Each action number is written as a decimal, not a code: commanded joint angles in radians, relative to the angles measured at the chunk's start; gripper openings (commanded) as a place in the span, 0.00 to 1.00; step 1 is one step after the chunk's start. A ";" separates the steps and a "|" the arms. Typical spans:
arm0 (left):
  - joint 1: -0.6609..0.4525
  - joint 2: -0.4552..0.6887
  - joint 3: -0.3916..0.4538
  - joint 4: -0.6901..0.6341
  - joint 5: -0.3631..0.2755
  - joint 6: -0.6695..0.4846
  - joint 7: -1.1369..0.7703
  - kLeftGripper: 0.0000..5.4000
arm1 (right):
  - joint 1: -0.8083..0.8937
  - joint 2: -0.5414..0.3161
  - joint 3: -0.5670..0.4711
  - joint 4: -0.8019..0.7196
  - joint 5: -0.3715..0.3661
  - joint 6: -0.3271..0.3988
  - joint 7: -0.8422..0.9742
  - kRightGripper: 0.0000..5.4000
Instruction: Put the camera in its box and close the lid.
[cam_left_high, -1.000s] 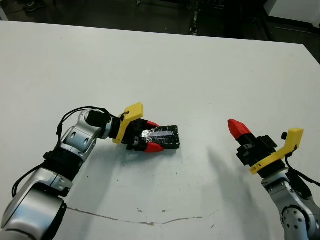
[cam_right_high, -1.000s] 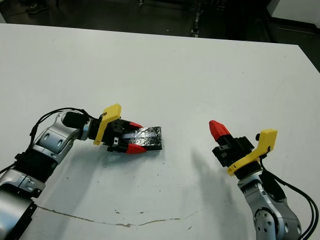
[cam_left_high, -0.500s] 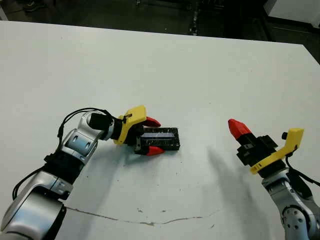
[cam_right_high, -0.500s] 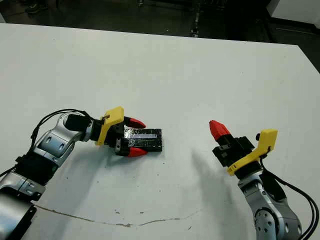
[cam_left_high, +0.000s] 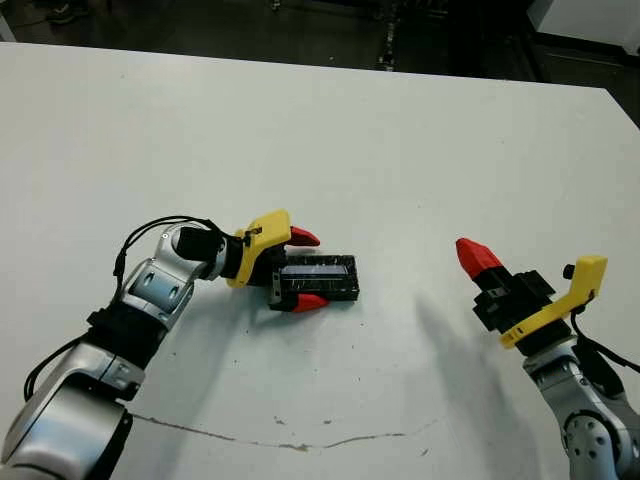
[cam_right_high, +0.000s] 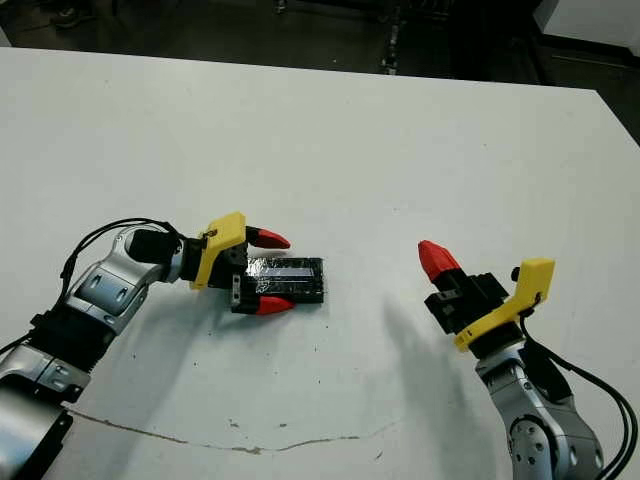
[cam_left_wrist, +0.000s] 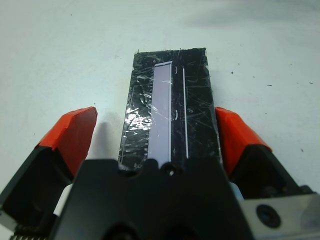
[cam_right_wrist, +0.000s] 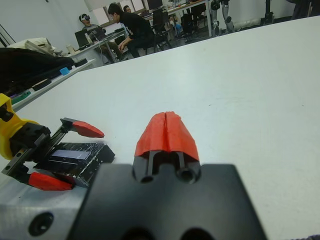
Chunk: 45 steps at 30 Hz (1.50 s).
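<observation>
Lid: a flat black slab (cam_left_high: 318, 278) with a glossy, scratched and speckled top and a pale reflective strip along its middle. It lies flat on the table, left of centre, long side running left to right.

Box: not separately visible; it may sit under the lid, but the views do not settle this.

Camera: not visible in any view.

Left tool: the left tool (cam_left_high: 304, 269) lies low over the table at the left end of the lid, pointing to the right. Its two red-tipped fingers (cam_left_wrist: 74, 135) are spread apart, one on the far side of the lid and one on the near side. In the left wrist view the near-side finger sits just against the lid's long edge, while a strip of white table shows between the other finger and the lid. It grips nothing.

Left arm: a silver and black arm with a yellow bracket at the wrist and a looping black cable, reaching in from the lower left.

Right tool: the right tool (cam_left_high: 477, 256) hovers above the table, well apart from the lid on the right side. Its red fingertips are pressed together into one point, with nothing between them.

Table: a white table (cam_left_high: 400, 140) with a thin dark crack line near the front edge.

Background: in the right wrist view, people sit at desks beyond the table.
</observation>
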 joint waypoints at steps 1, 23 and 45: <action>0.058 0.004 -0.030 -0.005 0.035 0.017 0.015 1.00 | 0.010 -0.015 -0.003 0.001 -0.003 0.006 0.000 0.00; 0.180 0.262 0.203 -0.190 -0.118 0.161 -0.010 1.00 | 0.010 -0.012 0.005 -0.002 0.007 0.017 -0.010 0.00; 0.185 0.343 0.338 -0.298 -0.163 0.228 0.063 1.00 | 0.010 -0.009 0.006 0.004 0.006 0.009 -0.002 0.00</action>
